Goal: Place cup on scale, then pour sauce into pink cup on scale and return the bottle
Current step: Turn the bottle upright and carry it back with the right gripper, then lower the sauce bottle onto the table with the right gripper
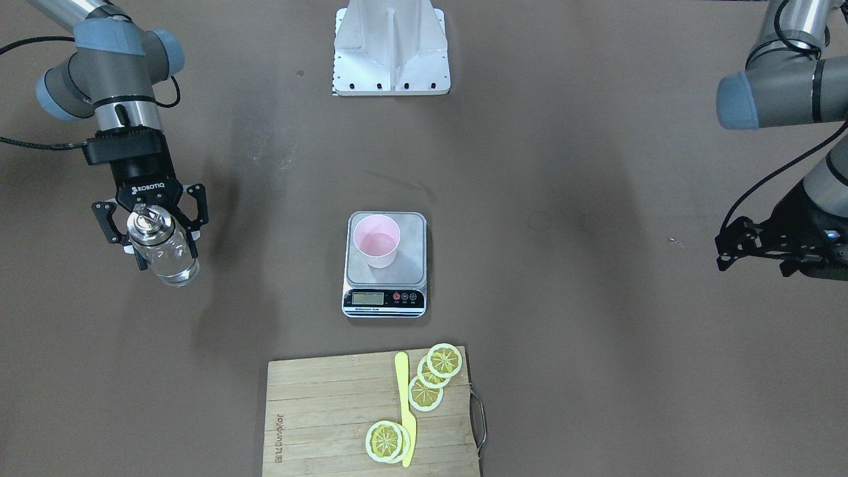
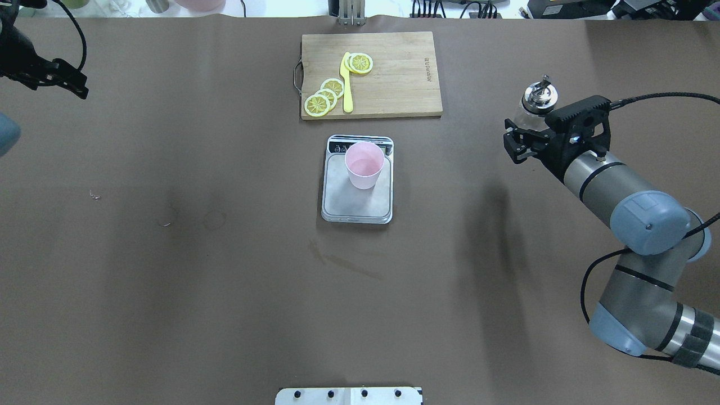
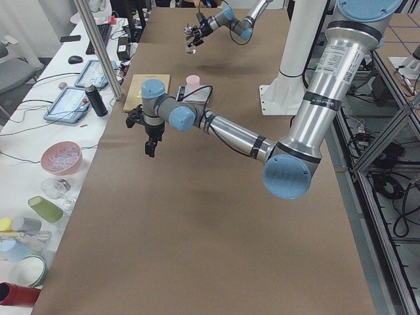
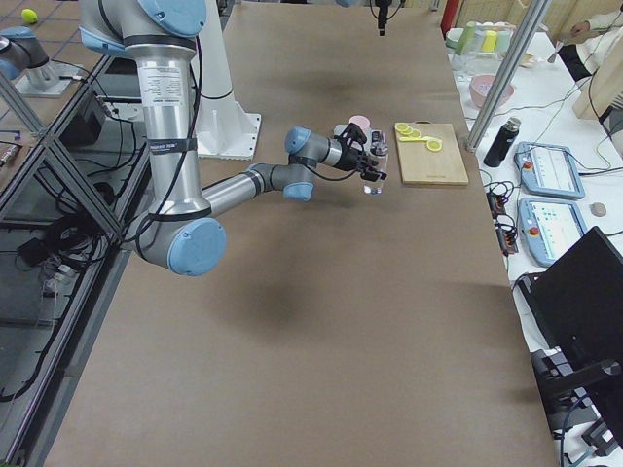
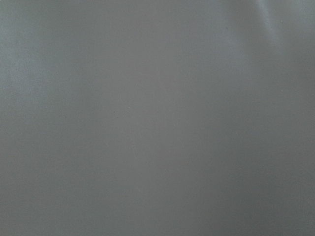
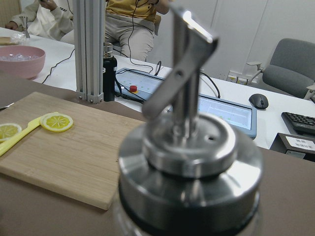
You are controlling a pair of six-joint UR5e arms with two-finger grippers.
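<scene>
Front cam: my right gripper (image 1: 150, 224) is clamped on the bottle (image 1: 163, 250), fingers on either side of the glass just under the metal spout cap, clear sauce (image 1: 173, 270) low in it. The bottle's base hangs clear of the table. The cup (image 1: 376, 242) stands upright on the scale (image 1: 412, 260), well apart from that gripper, out toward table centre, approx. between my two grippers. Beyond the scale, farther from me, a cutting board (image 1: 318, 411) w/ lemon slices (image 1: 444, 360) and a yellow knife (image 1: 405, 414). My left gripper (image 1: 727, 246) is far off on the other side w/ nothing in it, wide open. Overhead: same layout, cup at the display end of the scale, bottle cap poking out past the right gripper's fingers. Left-side cam: left gripper points down above bare table; cup and scale sit beyond it, right gripper w/ bottle small at the far end. Right-side cam: bottle in the right gripper, cup just past it. Left wrist cam: only plain table surface, no fingers. Right wrist cam: spout cap fills the shot, board and slices behind it, seated people in the background.
</scene>
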